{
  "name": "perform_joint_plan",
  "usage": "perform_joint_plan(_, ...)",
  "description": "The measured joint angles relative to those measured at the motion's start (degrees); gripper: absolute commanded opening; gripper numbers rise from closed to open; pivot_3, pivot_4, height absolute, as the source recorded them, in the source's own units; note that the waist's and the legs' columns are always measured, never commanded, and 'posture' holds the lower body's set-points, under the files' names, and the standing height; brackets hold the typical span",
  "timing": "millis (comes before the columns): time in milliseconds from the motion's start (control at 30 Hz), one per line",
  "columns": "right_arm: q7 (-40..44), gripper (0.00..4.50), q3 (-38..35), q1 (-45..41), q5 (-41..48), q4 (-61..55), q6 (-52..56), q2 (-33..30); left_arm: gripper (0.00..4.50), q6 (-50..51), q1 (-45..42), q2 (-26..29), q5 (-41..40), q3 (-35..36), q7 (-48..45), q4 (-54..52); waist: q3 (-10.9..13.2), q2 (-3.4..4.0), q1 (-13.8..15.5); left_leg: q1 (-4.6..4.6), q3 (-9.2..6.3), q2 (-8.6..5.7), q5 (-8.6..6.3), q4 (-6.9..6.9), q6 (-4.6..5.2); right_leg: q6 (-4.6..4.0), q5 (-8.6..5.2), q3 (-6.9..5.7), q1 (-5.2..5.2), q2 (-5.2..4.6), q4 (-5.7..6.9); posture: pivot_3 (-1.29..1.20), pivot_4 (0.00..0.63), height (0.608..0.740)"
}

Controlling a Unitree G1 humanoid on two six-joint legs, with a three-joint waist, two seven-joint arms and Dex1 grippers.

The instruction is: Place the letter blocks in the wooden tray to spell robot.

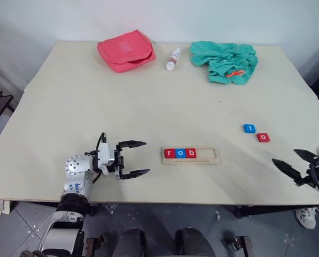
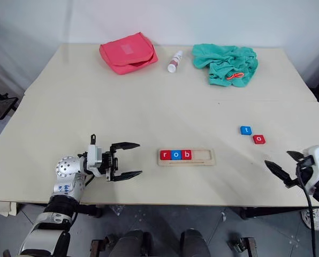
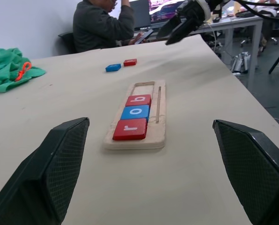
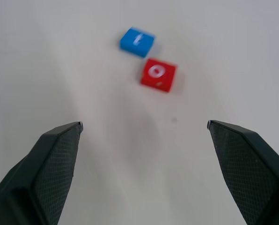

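The wooden tray [image 1: 191, 156] lies near the table's front edge, with three letter blocks in its left part: red r [image 1: 169, 153], blue o [image 1: 180, 153] and red b [image 1: 190, 153]. Two loose blocks sit to the right and farther back, a blue t [image 1: 249, 128] and a red o [image 1: 263, 137]. My left gripper [image 1: 135, 159] hovers open to the left of the tray, pointing at it, fingers empty. My right gripper [image 1: 292, 164] is open at the table's right front edge, pointing toward the loose red o [image 4: 158, 74] and blue t [image 4: 137, 42], well short of them.
A pink pouch [image 1: 126, 51], a small white bottle [image 1: 173, 58] and a green cloth [image 1: 226, 61] lie along the table's far edge. A seated person [image 3: 102, 23] and desks show beyond the table in the left wrist view.
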Motion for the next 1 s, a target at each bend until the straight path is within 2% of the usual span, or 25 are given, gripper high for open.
perform_joint_plan(767,-0.9,4.48,3.5,-0.3,3.5,1.4,-2.5,-0.8,4.5,-0.4,-0.7,0.2,0.0,0.2,-2.2,2.1,0.0,0.0,0.1,0.17,0.0,0.0,-0.01,-0.06,0.01,0.0,0.0,0.01,0.18,-0.03,-0.06,0.0,0.15,0.74)
perform_joint_plan(900,-2.4,4.48,5.4,-0.8,3.5,0.7,-1.3,-0.9,4.5,-0.6,-0.7,0.3,0.0,0.2,-2.3,2.1,0.0,0.0,0.1,0.17,0.0,0.0,-0.01,-0.06,0.01,0.0,0.0,0.01,0.18,-0.03,-0.06,0.0,0.15,0.74)
perform_joint_plan(1000,-6.2,4.48,7.4,-4.3,3.2,1.0,1.7,-0.9,4.5,-0.7,-0.7,0.4,0.0,0.2,-2.3,2.3,0.0,0.0,-0.1,0.21,0.01,0.01,-0.01,-0.06,0.01,0.0,0.0,0.03,0.17,-0.03,-0.06,0.0,0.15,0.74)
